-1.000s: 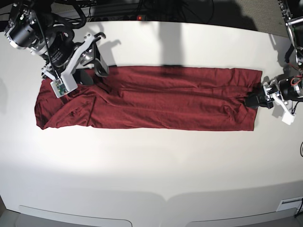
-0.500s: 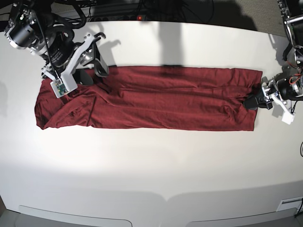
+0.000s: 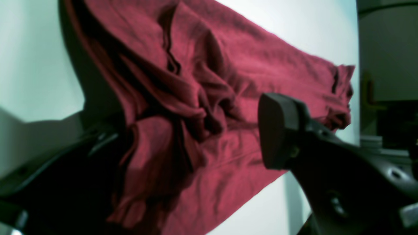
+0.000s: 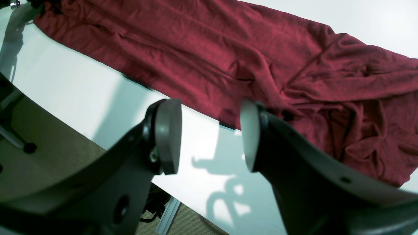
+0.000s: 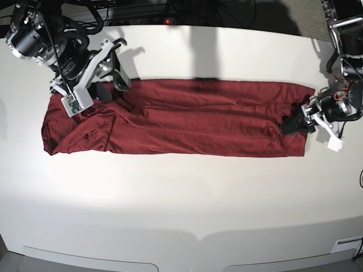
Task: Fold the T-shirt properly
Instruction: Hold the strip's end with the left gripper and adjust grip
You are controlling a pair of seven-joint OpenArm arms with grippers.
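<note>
Left wrist view: the left gripper (image 3: 196,140) has its jaws spread wide, bunched folds of the T-shirt (image 3: 209,98) lying between them on the white table (image 3: 32,65).

Right wrist view: the right gripper (image 4: 209,135) is partly open and empty, above the table beside the shirt's edge.

Base view: the shirt lies as a long flat band across the table, a gripper at each end.
</note>
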